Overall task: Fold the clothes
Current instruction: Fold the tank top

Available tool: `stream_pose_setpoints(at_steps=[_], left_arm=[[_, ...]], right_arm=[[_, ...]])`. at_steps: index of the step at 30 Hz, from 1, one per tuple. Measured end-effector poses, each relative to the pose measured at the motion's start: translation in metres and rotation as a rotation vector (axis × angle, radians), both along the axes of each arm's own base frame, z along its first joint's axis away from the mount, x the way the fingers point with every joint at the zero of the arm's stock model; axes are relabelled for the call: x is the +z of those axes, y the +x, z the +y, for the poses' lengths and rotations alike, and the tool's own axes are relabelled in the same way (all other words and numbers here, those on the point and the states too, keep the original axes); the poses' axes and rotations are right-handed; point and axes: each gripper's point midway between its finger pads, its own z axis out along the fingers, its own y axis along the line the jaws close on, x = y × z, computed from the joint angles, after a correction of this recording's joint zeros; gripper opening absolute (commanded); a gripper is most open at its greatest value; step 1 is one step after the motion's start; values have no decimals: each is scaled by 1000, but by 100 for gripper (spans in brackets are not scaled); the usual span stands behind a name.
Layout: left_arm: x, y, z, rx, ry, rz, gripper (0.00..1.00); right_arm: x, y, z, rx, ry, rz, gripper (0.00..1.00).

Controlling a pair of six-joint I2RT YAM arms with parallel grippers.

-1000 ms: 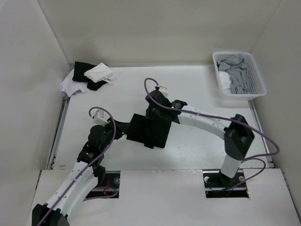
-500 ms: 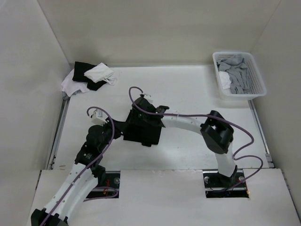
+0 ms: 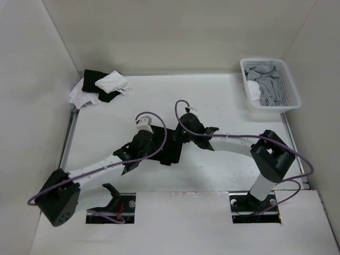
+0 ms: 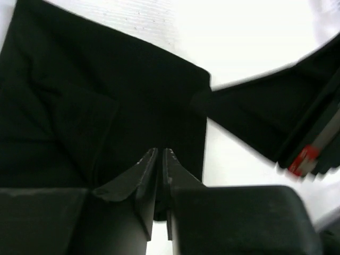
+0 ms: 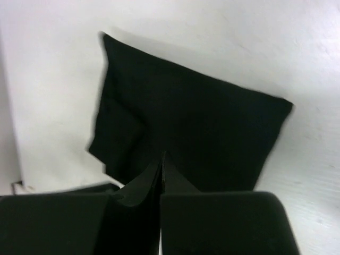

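Both arms on black garment, mid-worktop

Black garment (image 3: 169, 152) lies flat near the centre of the white worktop (image 3: 223, 101), folded into a rough rectangle, with a smaller flap doubled over at its 9 o'clock side in the right wrist view

Left fingers (image 4: 144, 166) are drawn close together with only a thin slit between the tips, low over the garment's 9 o'clock part; black on black, so I cannot tell if cloth is pinched between them

Right fingers (image 5: 146, 178) are pressed together with no gap, over the garment's 1 o'clock edge in the top view; no cloth seen between them

Heap of black and white cloths (image 3: 98, 87) sits in the worktop's 10 o'clock corner, well apart from the garment

White basket (image 3: 273, 108) at 2 o'clock holds grey and white garments (image 3: 268, 82)
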Motion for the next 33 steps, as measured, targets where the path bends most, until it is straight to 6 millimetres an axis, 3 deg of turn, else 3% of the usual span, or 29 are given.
stream_pose_setpoints(at_steps=[3,7,15,20,24,33], left_arm=[[-15,16,-10,-3,116,1,5],[-34,35,-14,5,244,15,5],[-70,40,9,41,441,74,5],[-68,40,30,107,471,61,5],[-51,16,68,205,463,31,6],[-10,-5,151,544,249,-38,10]], right_arm=[[-25,-6,-8,11,-28,39,0],[-39,-3,-4,24,-19,52,0],[-57,5,-16,5,4,56,0],[-58,5,-17,9,27,49,0],[-58,6,-17,11,35,48,0],[-62,8,-18,8,36,51,0]])
